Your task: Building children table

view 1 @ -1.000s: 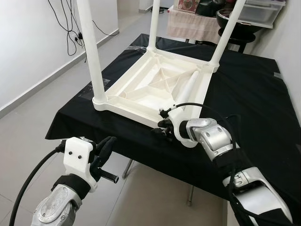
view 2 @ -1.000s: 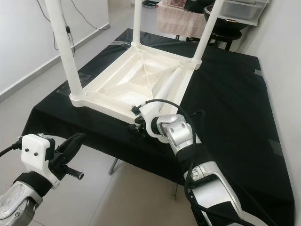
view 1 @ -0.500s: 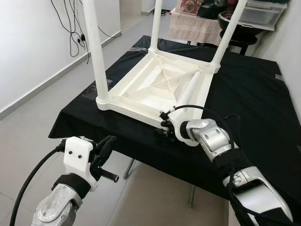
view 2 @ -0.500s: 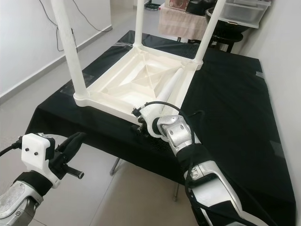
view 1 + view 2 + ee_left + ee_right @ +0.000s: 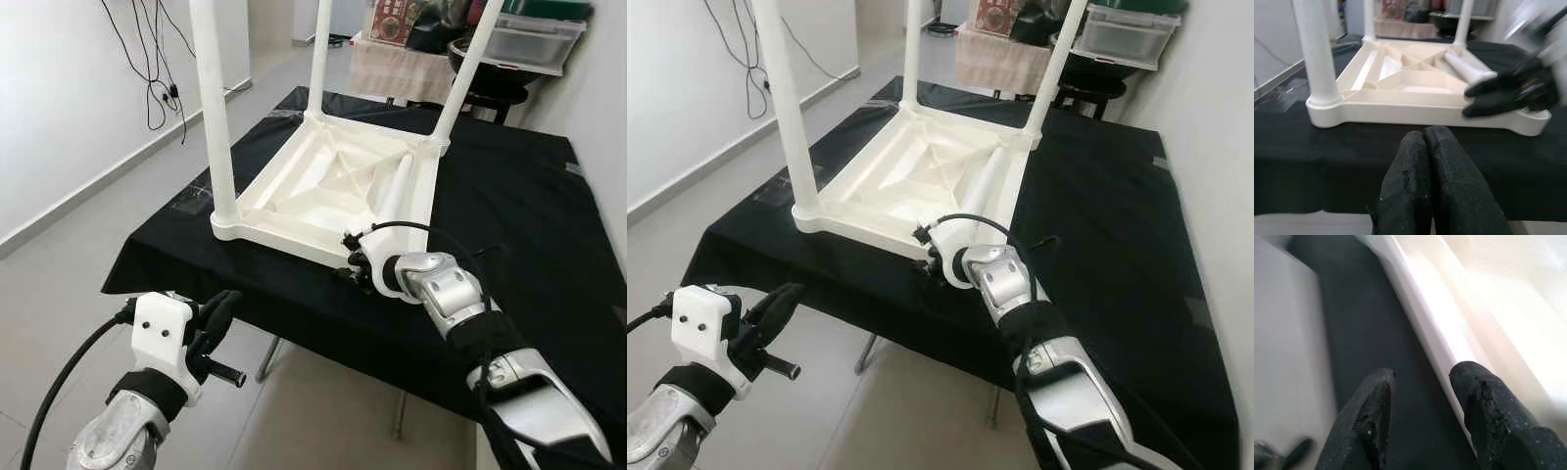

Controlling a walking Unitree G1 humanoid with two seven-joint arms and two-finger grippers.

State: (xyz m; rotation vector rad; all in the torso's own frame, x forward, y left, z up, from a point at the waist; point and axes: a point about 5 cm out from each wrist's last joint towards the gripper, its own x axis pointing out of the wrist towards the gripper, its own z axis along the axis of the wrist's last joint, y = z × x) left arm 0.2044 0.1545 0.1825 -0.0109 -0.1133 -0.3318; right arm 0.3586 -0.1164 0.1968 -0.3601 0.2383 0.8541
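The white plastic children table [image 5: 323, 186] lies upside down on the tabletop covered with a black cloth [image 5: 509, 206], near its front edge. Three white round legs stand already in their corner sockets: one at 9 o'clock of the frame [image 5: 217, 108], one at 12 o'clock [image 5: 318, 59] and one at 2 o'clock [image 5: 460, 78]. The fourth white leg [image 5: 394, 186] is not yet mounted; it lies loose inside the frame along its 3 o'clock side, and the corner socket at 5 o'clock [image 5: 1535, 120] seems empty. So I judge the task about three quarters done: what is left is to lift this leg, put it upright into the last socket, and then turn the table over. The right gripper [image 5: 355, 272] is at that near corner, its jaws apart, with the frame's rim beside one finger [image 5: 1484, 406]; they hold nothing. The left gripper [image 5: 217, 318] is held in front of the tabletop's front edge at 7 o'clock, its jaws pressed together and empty, pointing toward the table.
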